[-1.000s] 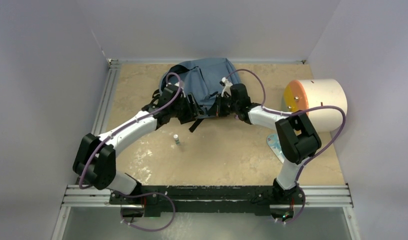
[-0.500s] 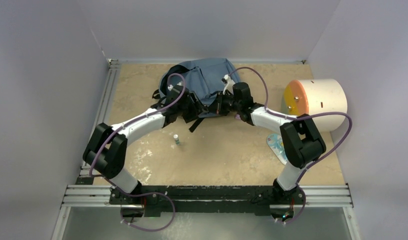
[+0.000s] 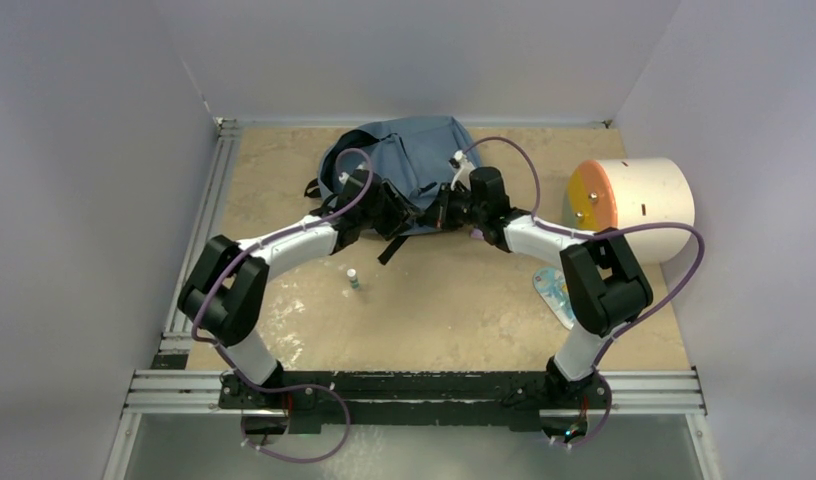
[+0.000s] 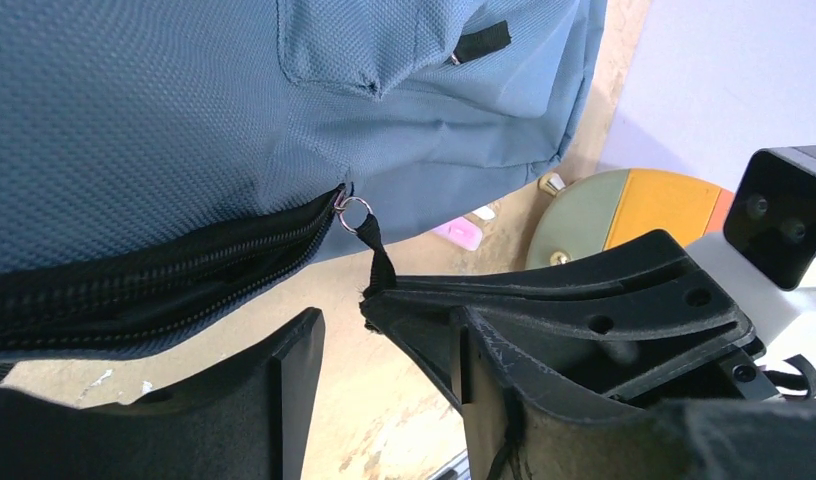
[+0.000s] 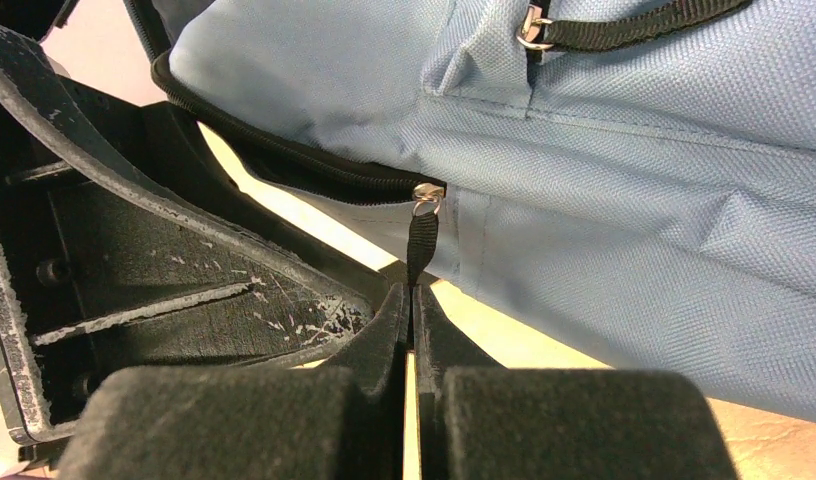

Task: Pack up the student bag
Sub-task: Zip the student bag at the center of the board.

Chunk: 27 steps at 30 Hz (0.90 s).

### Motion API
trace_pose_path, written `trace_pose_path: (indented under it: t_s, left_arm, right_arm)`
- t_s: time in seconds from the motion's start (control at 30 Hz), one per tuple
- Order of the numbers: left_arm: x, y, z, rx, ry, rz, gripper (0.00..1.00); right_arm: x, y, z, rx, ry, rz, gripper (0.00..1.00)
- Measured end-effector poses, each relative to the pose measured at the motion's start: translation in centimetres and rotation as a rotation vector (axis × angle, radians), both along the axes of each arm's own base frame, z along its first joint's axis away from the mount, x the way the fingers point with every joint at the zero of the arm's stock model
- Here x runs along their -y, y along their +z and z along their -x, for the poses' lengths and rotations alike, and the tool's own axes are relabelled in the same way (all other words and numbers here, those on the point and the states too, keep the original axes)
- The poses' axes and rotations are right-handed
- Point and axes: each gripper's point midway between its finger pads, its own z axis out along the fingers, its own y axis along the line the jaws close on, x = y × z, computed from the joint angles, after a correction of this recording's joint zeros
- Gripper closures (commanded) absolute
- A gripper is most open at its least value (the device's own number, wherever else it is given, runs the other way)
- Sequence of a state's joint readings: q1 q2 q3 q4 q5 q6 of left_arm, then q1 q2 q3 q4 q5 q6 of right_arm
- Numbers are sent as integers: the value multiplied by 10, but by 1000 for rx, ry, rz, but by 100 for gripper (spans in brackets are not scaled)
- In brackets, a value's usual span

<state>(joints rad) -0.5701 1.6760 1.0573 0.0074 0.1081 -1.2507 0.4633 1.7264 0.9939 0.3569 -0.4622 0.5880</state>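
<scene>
The student bag (image 3: 404,160) lies slumped at the far middle of the surface (image 3: 454,320), close to the back wall, its grey-blue fabric creased and a black strap trailing from its near edge; along that near edge runs a dark zipper (image 4: 154,275), and from its metal slider hangs a short black pull tab (image 5: 421,240); the right gripper (image 5: 412,310) has its jaws pressed together on the lower end of that tab, with the tab drawn taut; the left gripper (image 4: 384,400) hovers just beside it, jaws apart with nothing between them, well above the surface by the bag's edge; nearer the arms a small bottle (image 3: 353,279) stands upright, well apart from the bag; off to the right a white cylinder (image 3: 634,195) lies on its side, orange face towards the bag; a flat pale-blue piece (image 3: 552,292) rests by the right arm.
</scene>
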Motion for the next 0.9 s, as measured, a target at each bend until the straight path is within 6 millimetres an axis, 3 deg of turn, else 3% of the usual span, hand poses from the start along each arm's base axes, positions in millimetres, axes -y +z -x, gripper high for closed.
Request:
trace_pose_path:
  t_s: [0.17,0.43,0.7,0.9]
  left_arm:
    - [2,-3,1,-25,19,40,44]
    - [-8,-14,5,-50,80,89,43]
    - [-20,5,-1,-1,143,141,43]
    - [-18,3,-2,-10,140,150,45]
  right_arm:
    - [1,-2,1,-5,-1,2,100]
    - [1,-6,4,-14,5,-1,100]
    - [-4,-3,8,-7,30,-15,100]
    - [-4,-3,8,-7,30,-15,100]
